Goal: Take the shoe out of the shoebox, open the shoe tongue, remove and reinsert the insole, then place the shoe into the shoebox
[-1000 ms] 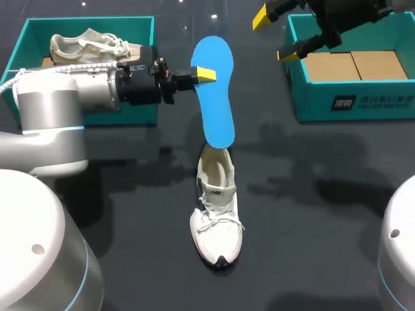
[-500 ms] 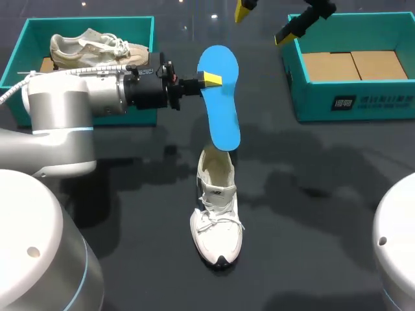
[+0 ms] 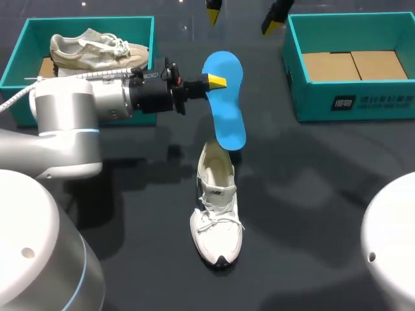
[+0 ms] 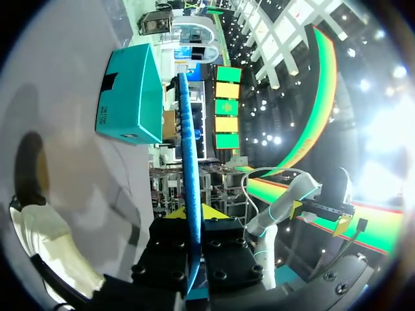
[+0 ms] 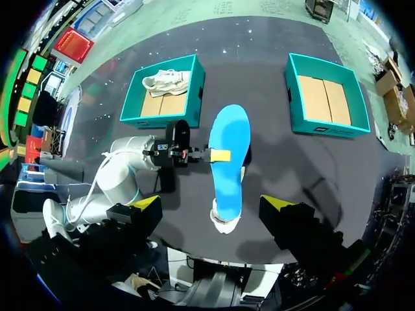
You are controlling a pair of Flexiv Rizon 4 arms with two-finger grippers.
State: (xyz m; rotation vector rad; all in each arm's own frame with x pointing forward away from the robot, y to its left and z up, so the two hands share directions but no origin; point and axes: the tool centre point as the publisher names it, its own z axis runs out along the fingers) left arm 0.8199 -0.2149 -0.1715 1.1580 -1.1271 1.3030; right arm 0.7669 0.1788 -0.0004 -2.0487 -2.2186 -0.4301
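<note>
Your left arm (image 3: 65,123): silver-grey rounded shell, light-blue rings at its joints | white cable (image 3: 14,87) along it | wrist: black, cylindrical | left gripper (image 3: 216,81): black blocks dotted with screws, yellow tips | right gripper (image 5: 213,205): black fingers, yellow tips

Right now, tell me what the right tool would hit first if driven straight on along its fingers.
Probably the flat blue insole, held by the left tool above the white laced sneaker; depth is unclear.
</note>
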